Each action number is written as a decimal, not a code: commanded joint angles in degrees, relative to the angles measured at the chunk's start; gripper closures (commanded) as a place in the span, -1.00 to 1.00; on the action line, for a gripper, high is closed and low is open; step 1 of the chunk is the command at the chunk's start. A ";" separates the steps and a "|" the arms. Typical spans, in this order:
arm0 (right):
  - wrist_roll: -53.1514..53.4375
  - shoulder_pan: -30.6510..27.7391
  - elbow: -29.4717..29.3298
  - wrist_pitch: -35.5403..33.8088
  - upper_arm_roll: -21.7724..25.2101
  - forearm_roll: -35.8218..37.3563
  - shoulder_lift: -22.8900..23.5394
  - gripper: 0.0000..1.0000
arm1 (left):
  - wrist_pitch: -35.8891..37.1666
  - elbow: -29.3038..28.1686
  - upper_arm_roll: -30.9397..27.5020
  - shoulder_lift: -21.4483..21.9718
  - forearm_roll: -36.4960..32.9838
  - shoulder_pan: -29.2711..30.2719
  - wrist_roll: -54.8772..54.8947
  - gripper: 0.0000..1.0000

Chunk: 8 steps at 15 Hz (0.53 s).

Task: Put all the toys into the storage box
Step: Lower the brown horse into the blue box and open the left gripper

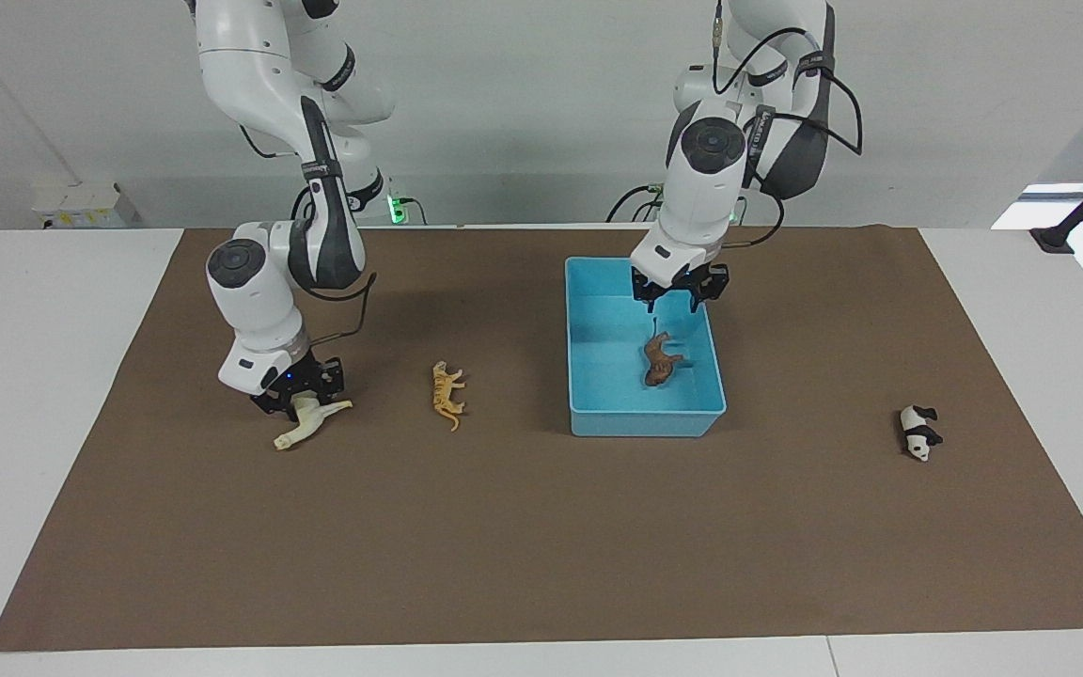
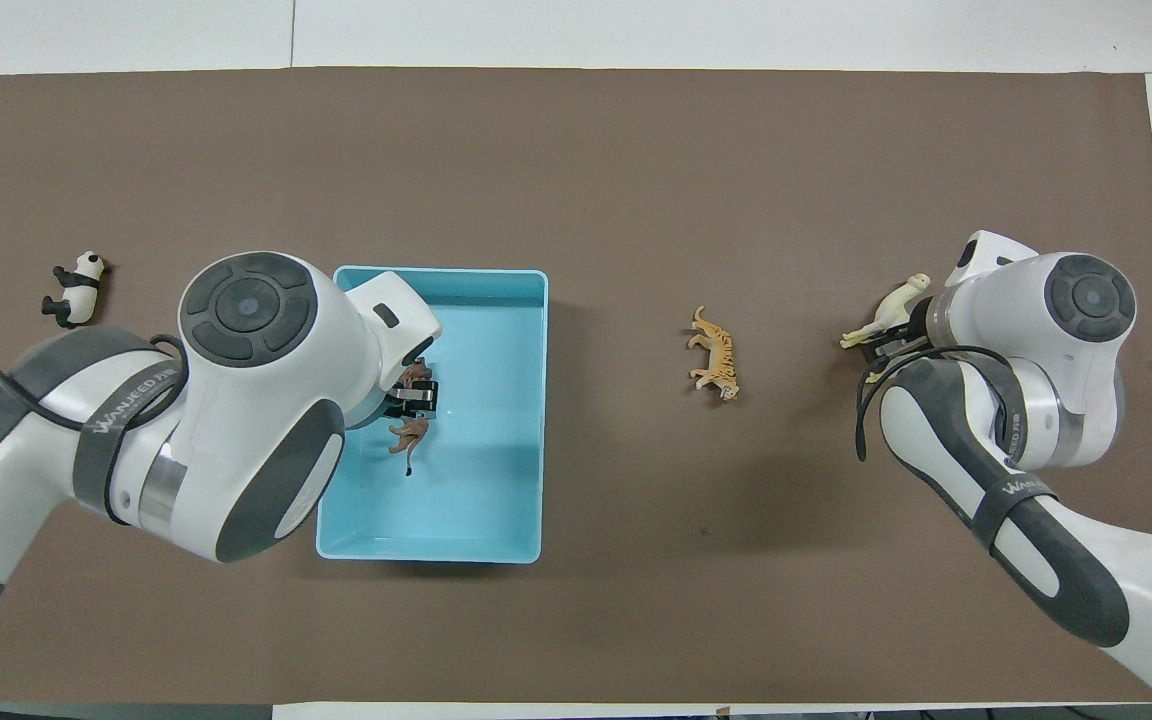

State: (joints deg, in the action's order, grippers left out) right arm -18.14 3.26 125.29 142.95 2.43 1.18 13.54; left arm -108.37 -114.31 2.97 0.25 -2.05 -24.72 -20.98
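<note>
- Blue box on the brown mat: holds only the lion, lying on the box floor.
- Left gripper hangs over the box, directly above the lion, fingers spread, holding nothing, clear of the lion.
- Right gripper is down at the mat toward the right arm's end, fingers still open around the white horse, closing on it; the horse's head and neck stick out below the fingers, resting on the mat.
- Tiger lies on its side on the mat, between the right gripper and the box, touching neither.
- Panda lies on the mat toward the left arm's end, well apart from the left gripper and outside the box.
</note>
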 commanded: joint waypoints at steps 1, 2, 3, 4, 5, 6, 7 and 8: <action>1.18 -0.36 -0.31 -1.44 -0.06 -0.22 -0.44 1.00 | -0.18 0.31 -0.95 2.12 0.20 1.60 1.55 -1.00; 1.18 -0.36 -1.10 -2.75 -0.14 -0.22 -0.70 1.00 | -0.53 0.92 -1.04 1.86 0.03 3.96 4.00 -1.00; 1.18 -0.36 -2.06 -4.24 -0.06 -0.22 -0.88 1.00 | -1.14 1.28 -1.04 1.51 -0.06 6.16 8.55 -1.00; 1.18 -0.36 -3.38 -6.09 -0.06 -0.22 -1.32 1.00 | -1.67 1.98 -1.04 1.25 -0.06 9.05 14.07 -1.00; 1.44 -0.27 -5.13 -8.80 -0.14 -0.22 -2.02 1.00 | -3.41 2.16 -1.04 0.98 -0.06 12.82 19.26 -1.00; 2.40 -0.18 -7.58 -12.22 -0.23 -0.22 -2.63 1.00 | -6.04 1.99 -0.95 0.37 -0.06 16.43 24.10 -1.00; 4.06 0.16 -10.65 -16.00 -0.41 -0.22 -3.16 1.00 | -8.85 1.81 -0.95 -0.16 -0.06 18.90 28.32 -1.00; 6.69 1.56 -14.43 -20.47 -0.76 -0.22 -3.34 1.00 | -11.75 1.72 -0.95 -1.12 -0.06 21.27 32.63 -1.00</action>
State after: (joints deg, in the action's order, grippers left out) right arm -15.57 3.45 117.04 130.23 2.40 1.18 11.61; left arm -115.47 -112.79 1.38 1.01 -2.21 -7.81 4.26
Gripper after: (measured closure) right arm 0.595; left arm 0.000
